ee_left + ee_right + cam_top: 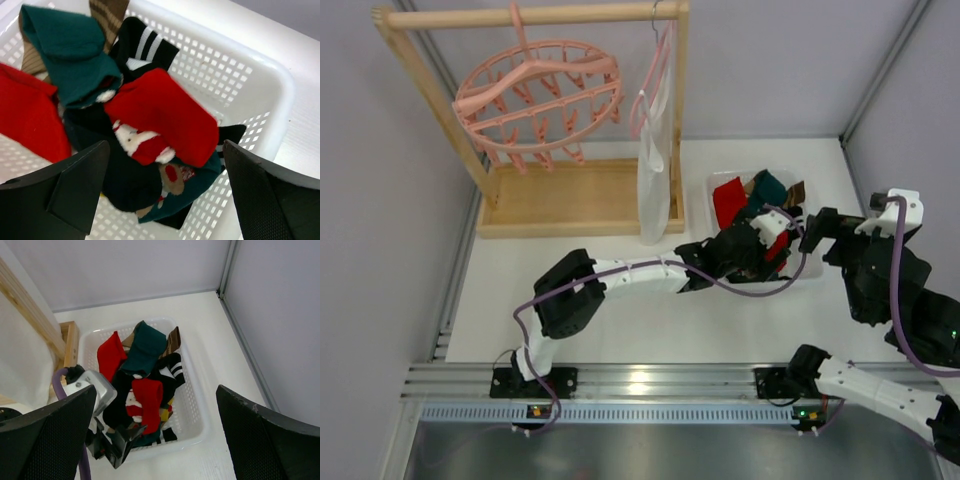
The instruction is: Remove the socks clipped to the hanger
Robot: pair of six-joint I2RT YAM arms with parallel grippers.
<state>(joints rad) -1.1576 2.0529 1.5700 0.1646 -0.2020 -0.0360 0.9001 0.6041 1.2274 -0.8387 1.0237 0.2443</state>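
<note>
The round salmon-pink hanger (540, 100) hangs from the wooden rail at the back left; I see no socks on its pegs. Several socks (760, 195), red, black, teal and brown, lie piled in a white basket (705, 185) at the right. My left gripper (760, 255) is open and empty, just above the near side of the pile. In the left wrist view the red Santa sock (160, 110) lies between the open fingers (65, 195). My right gripper (820, 232) is open and empty, beside the basket's right edge. The right wrist view shows the socks (145, 390) and the basket (197, 405) below it.
A wooden rail frame (570, 200) stands at the back left. A slim pink hanger with long white cloth (653, 170) hangs at its right post, close to the basket. Grey walls close in on the left and right. A purple cable (790, 285) trails from the left wrist.
</note>
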